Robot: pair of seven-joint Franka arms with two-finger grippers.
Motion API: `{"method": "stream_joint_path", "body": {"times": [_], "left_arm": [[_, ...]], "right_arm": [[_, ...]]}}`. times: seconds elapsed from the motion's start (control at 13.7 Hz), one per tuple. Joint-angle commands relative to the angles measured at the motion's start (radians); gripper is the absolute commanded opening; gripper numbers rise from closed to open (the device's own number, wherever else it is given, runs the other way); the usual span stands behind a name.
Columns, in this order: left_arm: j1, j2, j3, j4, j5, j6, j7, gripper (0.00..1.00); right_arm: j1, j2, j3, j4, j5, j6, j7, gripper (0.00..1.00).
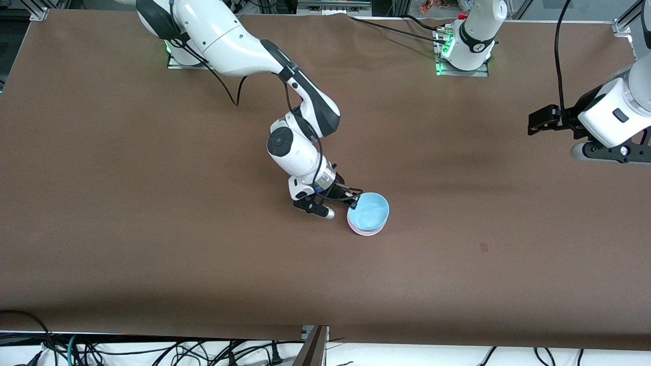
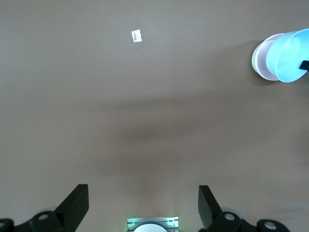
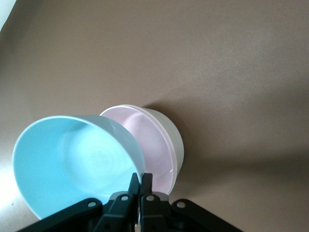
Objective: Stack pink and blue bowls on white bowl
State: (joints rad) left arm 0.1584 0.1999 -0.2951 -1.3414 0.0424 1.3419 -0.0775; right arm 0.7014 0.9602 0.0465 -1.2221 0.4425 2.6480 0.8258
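I count three small round plastic bowls, one of each colour, all gathered just below the centre of the front view. The light sky-blue plastic bowl (image 1: 370, 212) is pinched by its rim in the right gripper (image 1: 354, 202), whose two fingers are closed tight on that rim, as the lower middle of the right wrist view shows (image 3: 140, 189). There the blue bowl (image 3: 72, 162) hangs tilted, partly over the pale pink plastic bowl (image 3: 152, 145), which sits nested inside the shallow white bowl (image 3: 175, 137); only the white one's outer wall shows around the pink rim. In the front view the pink bowl (image 1: 363, 232) peeks out as a pale sliver under the blue one. There are two arms. The left gripper (image 2: 143, 205) waits at the right edge of the front view (image 1: 540, 121), over bare brown table (image 1: 152, 229), its fingers spread wide apart and holding nothing. From the left wrist view the stack appears in the upper right corner, blue (image 2: 289, 55) over pink (image 2: 263, 58).
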Motion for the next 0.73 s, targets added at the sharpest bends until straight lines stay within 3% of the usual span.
{"method": "stream_joint_path", "body": {"times": [0.0,0.07,0.51,0.66], "left_arm": [[-0.054,-0.205,0.123,-0.314,-0.092,0.202,0.024,1.00],[-0.056,-0.229,0.143,-0.358,-0.114,0.229,0.031,1.00],[-0.057,-0.234,0.148,-0.357,-0.076,0.237,0.114,1.00],[-0.109,-0.237,0.203,-0.358,-0.076,0.243,0.113,1.00]], "right_arm": [[0.010,0.025,-0.011,0.036,0.008,0.006,0.009,0.00],[0.012,0.025,-0.011,0.035,0.007,0.000,0.010,0.00],[0.023,0.025,-0.010,0.024,-0.011,-0.032,0.015,0.00],[0.021,0.025,-0.010,0.024,-0.011,-0.048,0.016,0.00]]}}
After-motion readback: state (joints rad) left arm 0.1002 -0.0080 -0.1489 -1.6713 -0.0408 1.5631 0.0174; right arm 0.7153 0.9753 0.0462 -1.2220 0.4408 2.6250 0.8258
